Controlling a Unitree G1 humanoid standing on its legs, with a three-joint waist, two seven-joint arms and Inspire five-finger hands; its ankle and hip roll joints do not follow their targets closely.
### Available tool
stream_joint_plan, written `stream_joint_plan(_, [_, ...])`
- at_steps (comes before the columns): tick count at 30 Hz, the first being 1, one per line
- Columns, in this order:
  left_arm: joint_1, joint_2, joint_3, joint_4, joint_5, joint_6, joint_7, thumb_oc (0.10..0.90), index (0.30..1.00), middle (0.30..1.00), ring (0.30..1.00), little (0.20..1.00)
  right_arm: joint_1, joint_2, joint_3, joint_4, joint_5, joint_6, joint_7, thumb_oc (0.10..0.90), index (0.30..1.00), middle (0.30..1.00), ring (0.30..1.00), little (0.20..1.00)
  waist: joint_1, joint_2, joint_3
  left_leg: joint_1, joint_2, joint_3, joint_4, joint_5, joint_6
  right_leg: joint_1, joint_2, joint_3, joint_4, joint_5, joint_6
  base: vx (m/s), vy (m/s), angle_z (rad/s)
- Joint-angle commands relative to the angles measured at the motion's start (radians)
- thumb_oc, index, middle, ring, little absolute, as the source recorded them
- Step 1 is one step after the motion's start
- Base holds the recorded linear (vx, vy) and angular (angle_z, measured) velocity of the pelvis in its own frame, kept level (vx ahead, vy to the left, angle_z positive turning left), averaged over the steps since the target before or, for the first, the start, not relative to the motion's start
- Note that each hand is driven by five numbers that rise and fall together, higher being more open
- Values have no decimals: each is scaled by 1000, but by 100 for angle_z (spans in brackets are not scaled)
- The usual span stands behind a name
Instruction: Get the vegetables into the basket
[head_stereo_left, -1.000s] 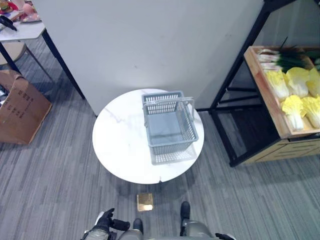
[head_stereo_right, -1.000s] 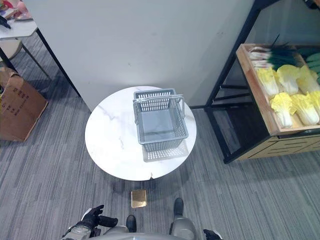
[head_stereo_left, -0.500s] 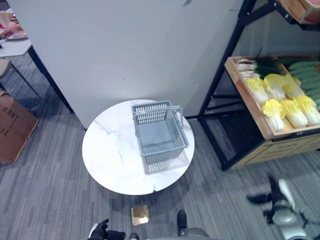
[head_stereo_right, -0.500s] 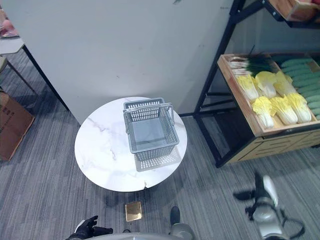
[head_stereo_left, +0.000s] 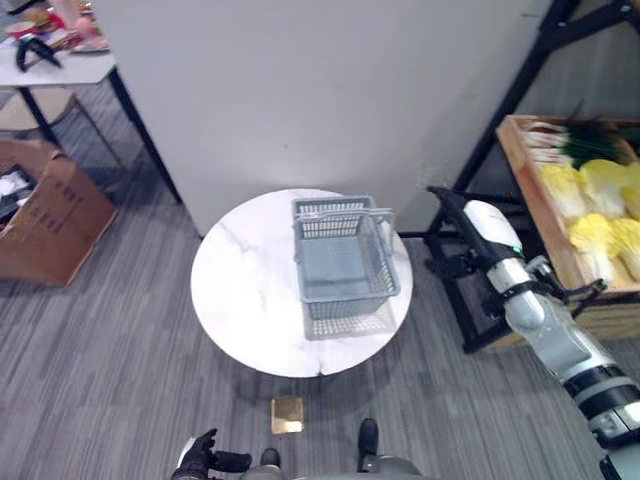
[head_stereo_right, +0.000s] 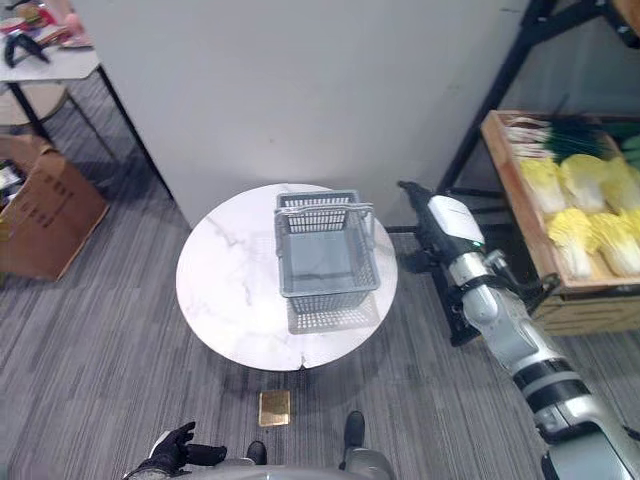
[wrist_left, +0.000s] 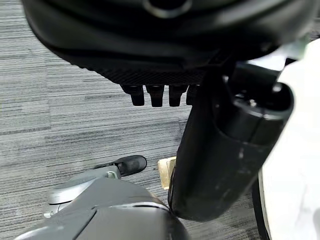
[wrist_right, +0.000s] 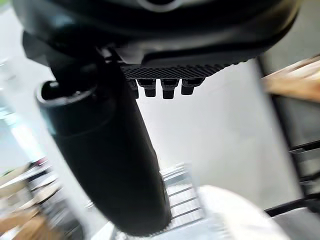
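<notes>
One grey basket (head_stereo_left: 345, 262) on round table (head_stereo_left: 250, 300); no legible writing.

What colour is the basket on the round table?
The basket is grey, with slotted sides. It shows best in the left eye view.

Grey carpet floor (head_stereo_left: 100, 340), white wall (head_stereo_left: 300, 90)

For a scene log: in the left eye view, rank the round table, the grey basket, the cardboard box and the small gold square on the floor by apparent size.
1. round table
2. grey basket and cardboard box: look alike, and the box is cut off by the view's edge, so unranked
3. gold square
</notes>
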Motion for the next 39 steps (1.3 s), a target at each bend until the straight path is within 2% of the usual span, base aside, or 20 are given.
stream_joint_plan(1, [-30, 34, -76, 24, -5, -4, 35, 900, 1000, 1000, 1000, 1000, -231, 4, -5, 41, 50, -26, -40, 900, 1000, 1000, 1000, 1000, 29, -31, 46, -72, 32, -48, -16, 52, -27, 69, -57, 13, 5, -16, 63, -108, -60, 20])
stream_joint_plan(2, [-42, 39, -93, 12, -23, -10, 42, 900, 1000, 1000, 1000, 1000, -326, 4, 57, 127, 30, -13, -46, 900, 1000, 1000, 1000, 1000, 43, -34, 57, -95, 35, -57, -16, 63, -31, 53, -53, 6, 5, -12, 61, -45, -27, 25])
stream_joint_plan(3, [-43, 38, -91, 13, -23, -10, 42, 900, 1000, 1000, 1000, 1000, -331, 5, 61, 131, 30, -15, -47, 900, 1000, 1000, 1000, 1000, 41, -34, 58, -96, 35, -58, -16, 63, -31, 52, -53, 6, 5, -12, 61, -84, -58, 26])
stream_joint_plan(4, [-62, 50, -98, 7, -44, -14, 54, 900, 1000, 1000, 1000, 1000, -421, 5, 120, 198, 4, -3, -53, 900, 1000, 1000, 1000, 1000, 53, -37, 69, -119, 38, -66, -16, 73, -35, 34, -49, 1, 4, -8, 59, -40, -32, 17])
stream_joint_plan(6, [-75, 54, -100, 5, -55, -17, 64, 900, 1000, 1000, 1000, 1000, -460, 22, 136, 238, 4, 3, -59, 900, 1000, 1000, 1000, 1000, 57, -37, 75, -134, 41, -71, -16, 80, -37, 22, -47, -3, 4, -5, 58, -67, -42, 14])
stream_joint_plan(7, [-89, 60, -110, 3, -67, -20, 75, 900, 1000, 1000, 1000, 1000, -529, 33, 181, 307, -17, 14, -64, 900, 1000, 1000, 1000, 1000, 67, -39, 86, -156, 43, -79, -16, 87, -40, 5, -43, -7, 4, -2, 56, -68, -38, 10])
stream_joint_plan(15, [-101, 55, -130, 14, -117, -31, 97, 900, 1000, 1000, 1000, 1000, -706, 81, 288, 539, -68, 36, -77, 900, 1000, 1000, 1000, 1000, 97, -34, 117, -229, 40, -116, -16, 111, -49, -40, -42, -29, 1, 2, 54, -31, -21, 9])
stream_joint_plan(26, [-121, 67, -166, 24, -111, -33, 122, 900, 1000, 1000, 1000, 1000, -809, 109, 311, 739, -45, 49, -109, 900, 1000, 1000, 1000, 1000, 128, -28, 143, -277, 29, -140, -16, 124, -50, -73, -46, -42, 1, 4, 56, -13, -2, 6])
stream_joint_plan(34, [-130, 61, -187, 16, -122, -37, 117, 900, 1000, 1000, 1000, 1000, -844, 84, 295, 845, -23, 57, -125, 900, 1000, 1000, 1000, 1000, 141, -15, 149, -299, 18, -151, -16, 129, -49, -86, -53, -49, 1, 4, 58, 0, 3, 3])
stream_joint_plan(35, [-130, 57, -192, 13, -123, -38, 117, 900, 1000, 1000, 1000, 1000, -842, 65, 289, 865, -21, 60, -131, 600, 580, 580, 580, 580, 145, -9, 151, -306, 14, -156, -16, 131, -49, -89, -54, -53, 1, 3, 59, -1, -4, 9])
stream_joint_plan(36, [-130, 57, -192, 13, -123, -38, 117, 900, 1000, 1000, 1000, 1000, -842, 65, 289, 865, -21, 60, -131, 571, 539, 539, 539, 539, 145, -9, 151, -306, 14, -156, -16, 131, -49, -89, -54, -54, 1, 3, 59, 3, -1, 13])
stream_joint_plan(37, [-131, 56, -195, 12, -123, -38, 116, 900, 1000, 1000, 1000, 1000, -842, 55, 296, 876, -31, 60, -128, 400, 300, 300, 300, 300, 145, -8, 151, -307, 13, -158, -16, 131, -49, -89, -55, -56, 1, 2, 60, 12, 3, 14])
stream_joint_plan(39, [-128, 54, -199, 10, -115, -36, 113, 900, 1000, 1000, 1000, 1000, -834, 28, 309, 892, -52, 60, -120, 400, 300, 300, 300, 300, 145, -4, 151, -308, 9, -161, -16, 131, -48, -89, -57, -58, 1, 2, 61, 11, 1, 12])
